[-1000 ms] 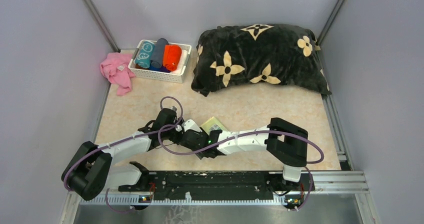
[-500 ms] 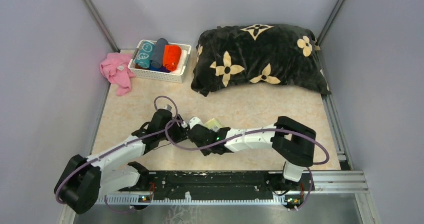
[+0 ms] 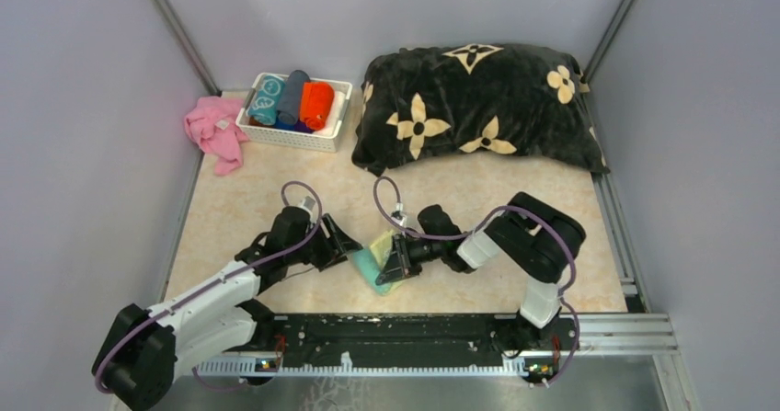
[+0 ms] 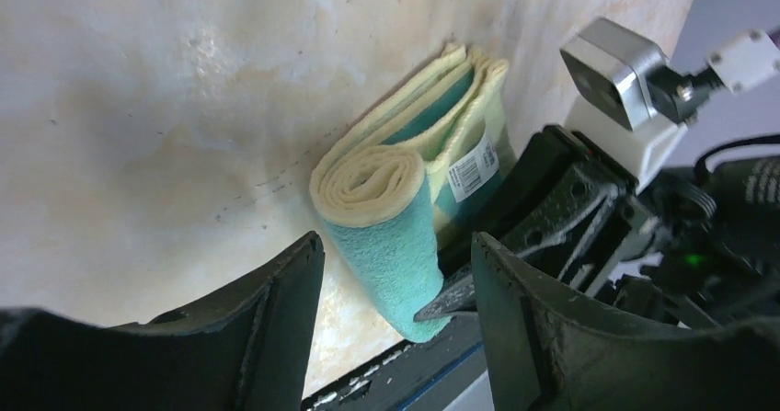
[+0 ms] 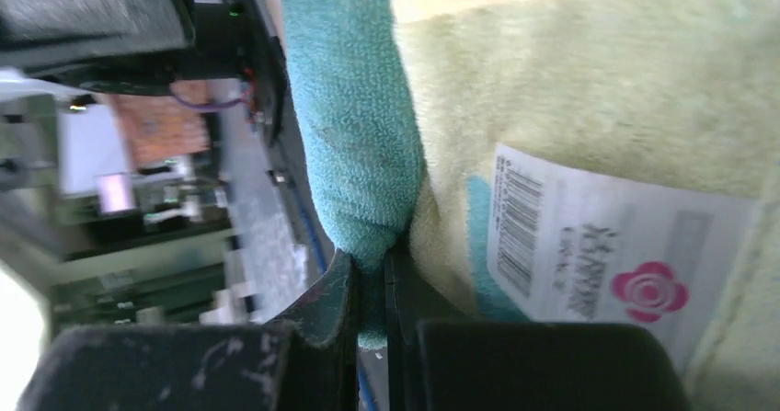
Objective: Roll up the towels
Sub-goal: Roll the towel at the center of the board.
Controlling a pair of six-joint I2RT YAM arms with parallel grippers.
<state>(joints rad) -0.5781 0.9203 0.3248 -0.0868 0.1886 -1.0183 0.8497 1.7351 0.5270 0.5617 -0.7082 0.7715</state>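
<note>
Soft, even light is falling from above, throwing faint shadows. The left fingers are showing dark and blurred, with glare washing the tabletop beyond them. Left of the right fingers the background is blurring and overexposing; the towel above them is showing crisply.

A big black cushion with cream flowers lies at the far side of a beige marbled tabletop. Left of the cushion stands a white basket. Plain lilac-grey walls rise behind and beside it, and a metal rail runs along its right, in even light
</note>
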